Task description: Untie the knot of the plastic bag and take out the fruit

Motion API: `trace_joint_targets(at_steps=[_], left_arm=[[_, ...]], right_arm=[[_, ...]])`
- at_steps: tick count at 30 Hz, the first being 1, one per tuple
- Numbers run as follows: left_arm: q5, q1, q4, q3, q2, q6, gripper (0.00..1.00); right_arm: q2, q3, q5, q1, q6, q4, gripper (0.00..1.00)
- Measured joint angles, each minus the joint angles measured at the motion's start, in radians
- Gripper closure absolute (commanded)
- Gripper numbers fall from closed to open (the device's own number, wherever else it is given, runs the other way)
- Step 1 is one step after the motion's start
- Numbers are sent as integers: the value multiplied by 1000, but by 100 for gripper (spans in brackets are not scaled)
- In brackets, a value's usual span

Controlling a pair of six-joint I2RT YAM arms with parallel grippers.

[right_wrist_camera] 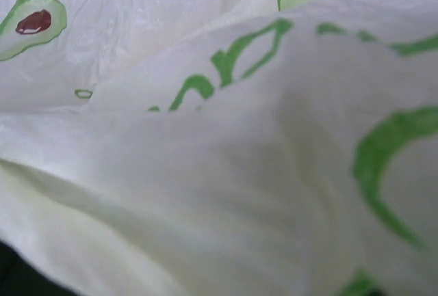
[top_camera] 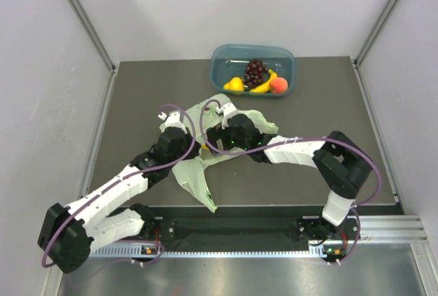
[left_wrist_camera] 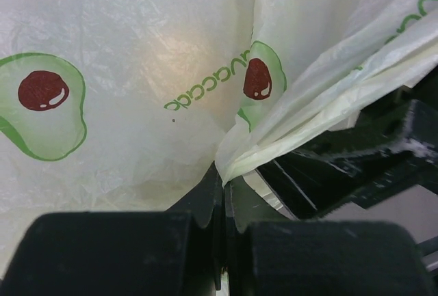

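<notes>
Pinches a fold of the plastic bag [left_wrist_camera: 123, 139] in the left gripper [left_wrist_camera: 224, 185], shut on the film. The right gripper [top_camera: 220, 119] is open, cannot tell how far: only film in its wrist view. Lies mid-table under both, stretched from near edge to back right. Reach low from either side, wrists close. No knot in sight; fruit [top_camera: 255, 72] in the teal tub [top_camera: 292, 56], well behind

The pale green plastic bag [top_camera: 197, 178] lies crumpled (avocado print), the fruit [top_camera: 256, 74] heaped in the tub [top_camera: 231, 59].
</notes>
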Motion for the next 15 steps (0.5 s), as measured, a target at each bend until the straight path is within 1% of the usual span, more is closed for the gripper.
trace_joint_targets(at_steps=[5, 10, 15], left_arm=[[-10, 0, -6, 0, -7, 0, 100], [-14, 0, -7, 0, -7, -1, 100], [-13, 0, -10, 0, -12, -4, 100]], right_arm=[[88, 26, 10, 2, -43, 104, 0], [176, 65, -56, 2, -93, 169, 0], [216, 66, -130, 2, -136, 237, 0]])
